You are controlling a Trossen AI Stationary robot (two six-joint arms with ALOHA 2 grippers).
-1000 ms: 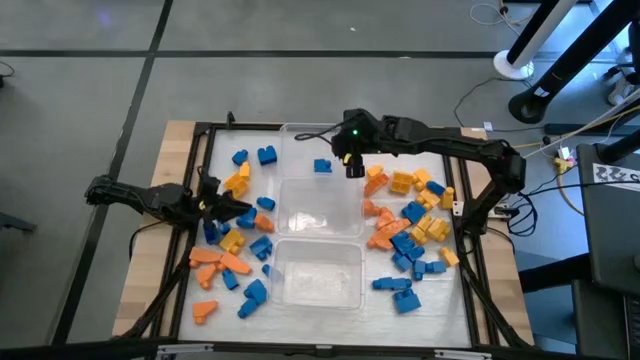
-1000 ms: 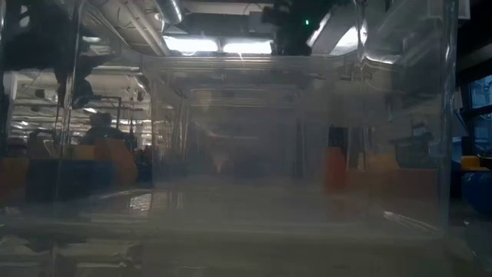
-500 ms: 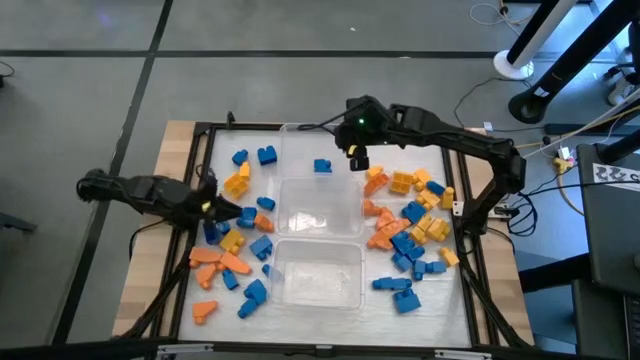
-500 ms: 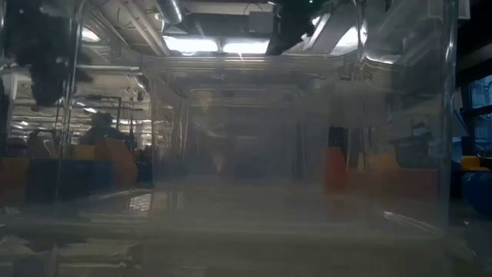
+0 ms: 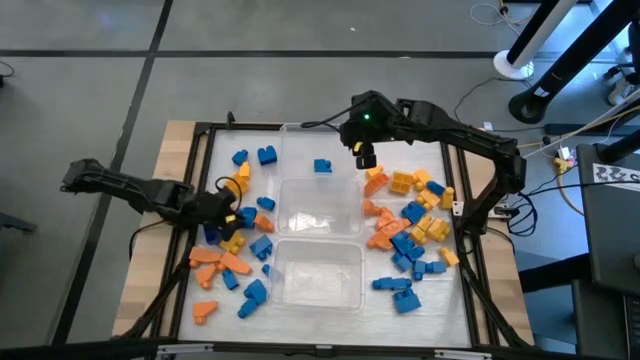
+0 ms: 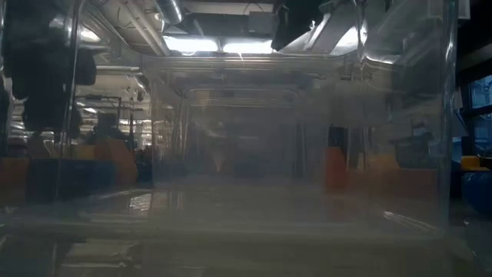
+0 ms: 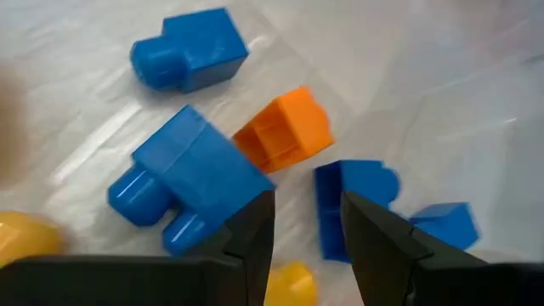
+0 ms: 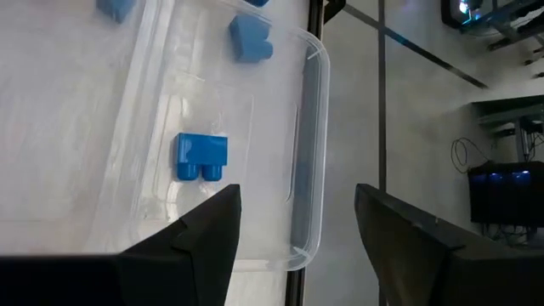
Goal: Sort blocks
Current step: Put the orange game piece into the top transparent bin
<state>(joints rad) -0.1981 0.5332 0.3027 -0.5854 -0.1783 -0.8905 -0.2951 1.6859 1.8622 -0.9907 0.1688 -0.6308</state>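
Note:
Blue, orange and yellow blocks lie in two piles on the table, one on the left (image 5: 235,250) and one on the right (image 5: 410,225). One blue block (image 5: 322,166) (image 8: 202,157) rests flat in the far clear tub (image 5: 290,130). My left gripper (image 5: 228,210) (image 7: 306,212) is open and low over the left pile. Its fingers stand before a big blue block (image 7: 191,178), an orange block (image 7: 285,136) and a smaller blue block (image 7: 353,204). A yellow block (image 7: 289,285) shows lower down between the fingers. My right gripper (image 5: 365,157) (image 8: 297,200) is open and holds nothing, above the far tub's right rim (image 8: 310,170).
Three clear tubs stand in a row down the table's middle: far, middle (image 5: 285,185) and near (image 5: 280,250). A black frame (image 5: 200,160) borders the work area. The low view looks through a tub's clear wall (image 6: 307,154). Cables and stands lie beyond the right edge.
My right gripper has risen above the far tub's right rim, staying open. My left arm's elbow has drawn back toward the left edge, while its gripper has come down over the left pile. No block has moved.

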